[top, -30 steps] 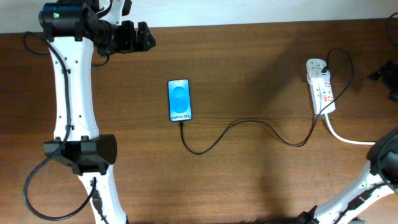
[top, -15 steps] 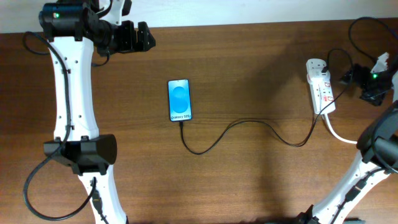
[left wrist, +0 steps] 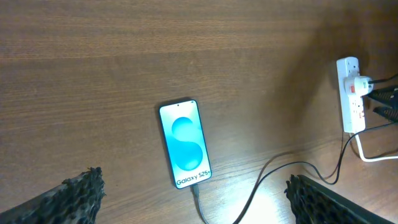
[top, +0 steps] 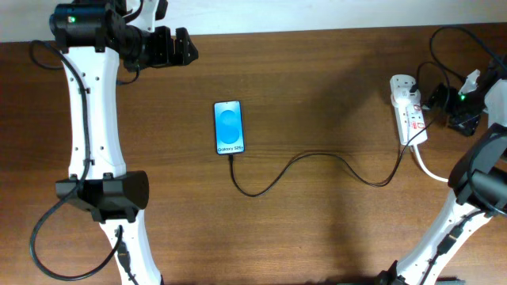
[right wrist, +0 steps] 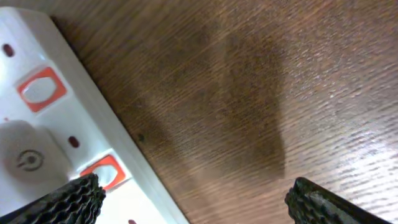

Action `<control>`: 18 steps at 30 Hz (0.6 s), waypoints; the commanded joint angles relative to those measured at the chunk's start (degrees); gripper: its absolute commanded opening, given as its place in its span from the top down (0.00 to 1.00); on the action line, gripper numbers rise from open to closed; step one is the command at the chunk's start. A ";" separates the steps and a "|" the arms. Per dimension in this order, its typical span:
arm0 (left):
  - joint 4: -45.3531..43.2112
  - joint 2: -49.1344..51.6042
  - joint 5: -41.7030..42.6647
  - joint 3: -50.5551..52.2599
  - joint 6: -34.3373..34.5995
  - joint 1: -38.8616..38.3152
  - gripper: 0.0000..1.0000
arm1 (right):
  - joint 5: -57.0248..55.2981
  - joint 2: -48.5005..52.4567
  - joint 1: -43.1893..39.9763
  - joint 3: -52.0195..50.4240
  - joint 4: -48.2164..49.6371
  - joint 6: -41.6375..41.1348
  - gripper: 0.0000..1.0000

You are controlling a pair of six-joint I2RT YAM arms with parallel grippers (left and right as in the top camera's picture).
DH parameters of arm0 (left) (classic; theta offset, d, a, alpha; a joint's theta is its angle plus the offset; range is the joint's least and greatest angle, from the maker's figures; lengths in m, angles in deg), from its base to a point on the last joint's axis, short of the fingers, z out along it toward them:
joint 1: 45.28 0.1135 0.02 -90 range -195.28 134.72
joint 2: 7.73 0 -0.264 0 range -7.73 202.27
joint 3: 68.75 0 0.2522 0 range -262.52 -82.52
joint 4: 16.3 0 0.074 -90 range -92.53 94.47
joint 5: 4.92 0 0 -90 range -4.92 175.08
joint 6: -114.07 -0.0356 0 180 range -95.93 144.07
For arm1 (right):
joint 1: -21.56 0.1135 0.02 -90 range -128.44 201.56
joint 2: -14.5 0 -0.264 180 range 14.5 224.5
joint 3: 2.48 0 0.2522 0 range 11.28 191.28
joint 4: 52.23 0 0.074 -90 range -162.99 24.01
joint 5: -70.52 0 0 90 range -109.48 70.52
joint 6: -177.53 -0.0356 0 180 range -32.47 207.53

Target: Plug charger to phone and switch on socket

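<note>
The phone lies flat at mid-table with its blue screen lit; it also shows in the left wrist view. The charger cable runs from the phone's bottom edge in loops to the white socket strip at the right. Its tip sits at the phone's bottom edge. My right gripper is open, right beside the strip's right side. In the right wrist view the strip with red-framed switches fills the left, under my open fingers. My left gripper is open and empty, high at the back left.
A thick white cord leaves the strip toward the right edge. Black cables loop above the right arm at the back right. The left arm's base stands at the left. A white wall edge runs along the back of the brown wooden table.
My right arm has come in from the right edge and moved left, close beside the socket strip. The left arm, the phone and the cable have not moved.
</note>
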 commanded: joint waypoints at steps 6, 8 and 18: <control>-0.09 -0.72 -0.22 -0.52 -0.90 0.09 0.01 | -0.74 0.85 1.07 -1.31 1.88 -0.63 0.01; -0.09 -0.72 -0.22 -0.52 -0.90 0.09 0.01 | -0.72 0.92 1.11 -1.31 2.29 -0.63 0.01; -0.09 -0.72 -0.22 -0.52 -0.90 0.09 0.01 | 0.37 1.57 1.49 -1.33 -0.22 -0.61 0.01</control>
